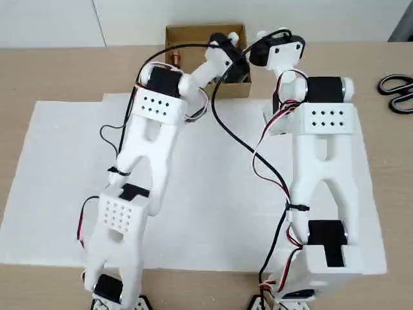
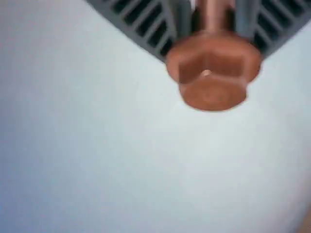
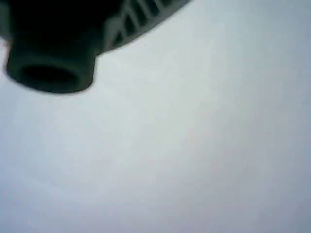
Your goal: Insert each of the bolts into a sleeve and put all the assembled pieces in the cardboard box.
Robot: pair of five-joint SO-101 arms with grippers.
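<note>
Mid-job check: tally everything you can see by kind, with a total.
Copper bolt, in left gripper: 1
Black sleeve, in right gripper: 1
Cardboard box: 1
Copper piece inside it, kind unclear: 1
Scissors: 1
Total: 5

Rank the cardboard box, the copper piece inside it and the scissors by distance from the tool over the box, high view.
1. cardboard box: directly beneath that tool.
2. copper piece: inside the box, against its left wall.
3. scissors: far off to the right, clearly the farthest.
</note>
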